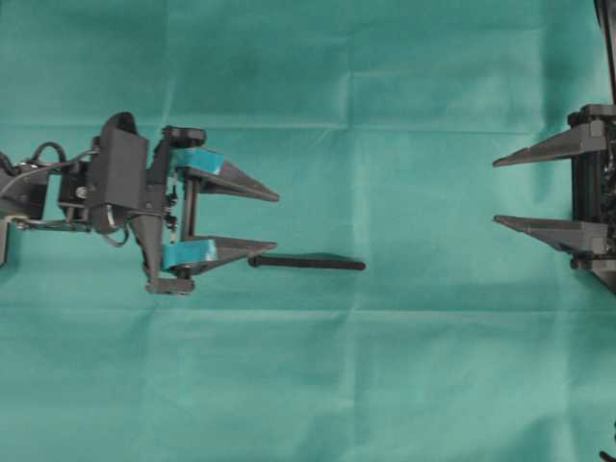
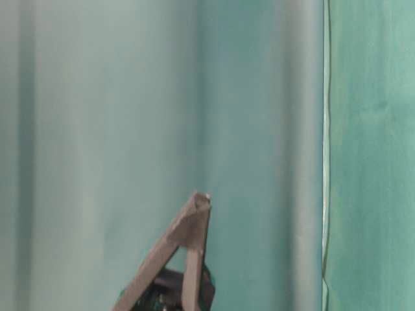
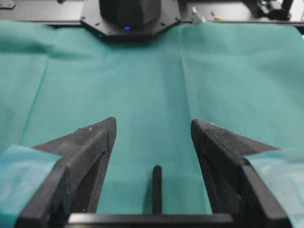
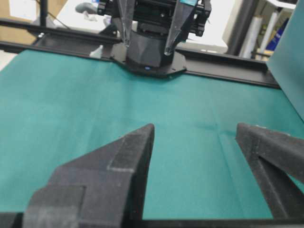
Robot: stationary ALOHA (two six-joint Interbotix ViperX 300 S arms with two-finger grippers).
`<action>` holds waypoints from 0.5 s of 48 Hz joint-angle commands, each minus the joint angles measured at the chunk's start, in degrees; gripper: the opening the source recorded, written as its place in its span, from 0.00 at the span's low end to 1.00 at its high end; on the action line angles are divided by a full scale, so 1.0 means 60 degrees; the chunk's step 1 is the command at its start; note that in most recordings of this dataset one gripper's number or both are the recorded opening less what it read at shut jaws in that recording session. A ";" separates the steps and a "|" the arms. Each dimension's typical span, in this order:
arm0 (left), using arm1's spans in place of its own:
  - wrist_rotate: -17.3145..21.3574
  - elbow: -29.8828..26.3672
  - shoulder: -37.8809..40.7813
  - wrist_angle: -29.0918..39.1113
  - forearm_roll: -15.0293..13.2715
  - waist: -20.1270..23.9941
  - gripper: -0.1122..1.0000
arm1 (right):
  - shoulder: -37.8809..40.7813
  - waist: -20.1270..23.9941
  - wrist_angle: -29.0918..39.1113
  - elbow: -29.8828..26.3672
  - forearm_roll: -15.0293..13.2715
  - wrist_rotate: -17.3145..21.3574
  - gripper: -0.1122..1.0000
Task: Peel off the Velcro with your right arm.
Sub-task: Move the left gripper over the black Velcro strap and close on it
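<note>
The Velcro (image 1: pixel 308 262) is a thin black strip lying flat on the green cloth, its rounded knob at the left end. My left gripper (image 1: pixel 277 221), with teal tape on its fingers, is open, and its lower fingertip is high above the cloth. In the left wrist view the Velcro (image 3: pixel 156 190) shows low between the spread fingers of the left gripper (image 3: pixel 153 124), untouched. My right gripper (image 1: pixel 495 192), with plain dark-grey fingers, stands open at the right edge, well clear of the strip. The right wrist view shows the right gripper (image 4: pixel 194 129) with only cloth between its fingers; the Velcro is out of that view.
Green cloth (image 1: pixel 318 385) covers the whole table, with fold creases. The opposite arm's base (image 4: pixel 149 52) stands at the far edge of the cloth. In the blurred table-level view a grey finger (image 2: pixel 194 223) points up against the cloth.
</note>
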 commanded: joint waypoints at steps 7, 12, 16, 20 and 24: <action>0.0015 -0.0586 0.0264 0.0190 -0.0015 -0.0029 0.68 | 0.0029 -0.0015 -0.0088 -0.0073 -0.0015 0.0000 0.47; 0.0000 -0.0718 0.0278 0.0791 -0.0015 -0.0015 0.68 | 0.0015 -0.0015 -0.0088 -0.0059 -0.0015 0.0000 0.47; -0.0015 -0.0923 0.0308 0.1743 -0.0015 -0.0029 0.68 | 0.0015 -0.0015 -0.0088 -0.0059 -0.0015 0.0000 0.47; -0.0029 -0.1230 0.0396 0.2827 -0.0029 -0.0029 0.68 | 0.0015 -0.0015 -0.0088 -0.0059 -0.0015 0.0000 0.47; -0.0029 -0.1597 0.0527 0.3970 -0.0029 -0.0029 0.68 | 0.0015 -0.0015 -0.0103 -0.0059 -0.0015 0.0000 0.47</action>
